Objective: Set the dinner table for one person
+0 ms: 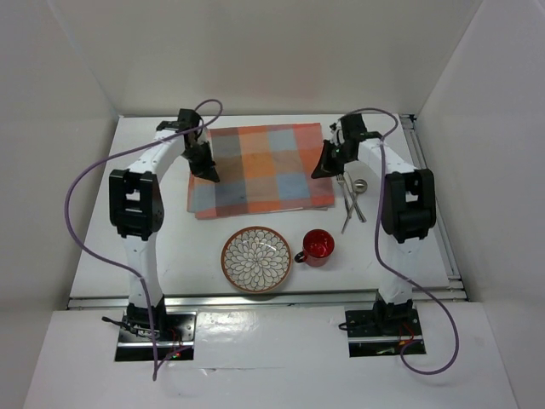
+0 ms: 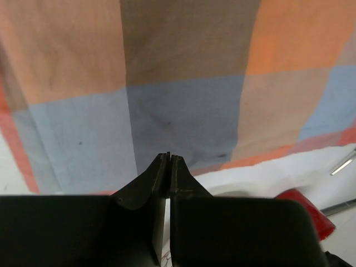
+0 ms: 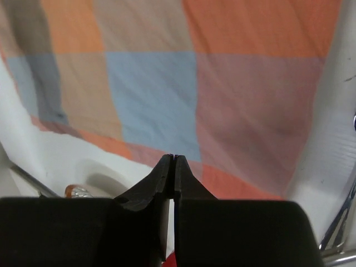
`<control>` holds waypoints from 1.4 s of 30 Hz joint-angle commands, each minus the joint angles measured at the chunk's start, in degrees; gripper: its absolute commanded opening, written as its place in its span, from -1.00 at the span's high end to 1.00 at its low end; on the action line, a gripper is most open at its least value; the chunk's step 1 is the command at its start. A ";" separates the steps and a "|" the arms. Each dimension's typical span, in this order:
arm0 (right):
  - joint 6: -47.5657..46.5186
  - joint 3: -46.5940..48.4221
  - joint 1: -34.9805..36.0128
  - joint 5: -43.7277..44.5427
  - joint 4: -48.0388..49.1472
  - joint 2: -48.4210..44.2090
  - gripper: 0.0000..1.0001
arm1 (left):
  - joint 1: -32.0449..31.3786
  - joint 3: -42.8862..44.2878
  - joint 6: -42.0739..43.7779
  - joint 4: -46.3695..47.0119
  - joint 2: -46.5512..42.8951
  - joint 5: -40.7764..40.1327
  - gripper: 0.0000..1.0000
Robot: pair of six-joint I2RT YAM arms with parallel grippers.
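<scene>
Desk (image 1: 192, 256) spanned the middle of our view | placemat (image 1: 260, 166) at its 12 o'clock, plate (image 1: 257, 259) at 6 | we logged left fingers (image 2: 165, 167) and right fingers (image 3: 166, 169) pressed together above the placemat

We see a rectangular cloth placemat checked in orange, blue and grey-brown (image 1: 260, 168) lying flat and slightly askew, and just beside its edge at 3 o'clock a few silver metal cutlery pieces (image 1: 352, 203) lie crossed over one another, one of them with a round spoon bowl. At 6 o'clock from the placemat, near it but apart, sits a round ceramic dish with a brown rim and a white petal pattern (image 1: 257, 259). At 3 o'clock from that dish stands a glossy red mug (image 1: 318, 245), its handle turned to 9 o'clock and close to the dish's rim.
</scene>
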 commanded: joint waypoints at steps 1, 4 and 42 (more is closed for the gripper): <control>2.17 1.54 0.43 2.13 1.47 2.53 1.00 | 0.88 1.37 -0.16 -0.33 3.53 -2.84 0.78; 2.70 1.01 0.95 2.66 2.70 4.47 1.00 | 1.59 0.32 -0.16 0.82 5.55 -2.84 0.78; 6.83 -17.19 2.71 15.30 -2.99 -24.25 -0.36 | 1.59 -11.48 -0.26 -1.90 -7.45 -14.88 -0.46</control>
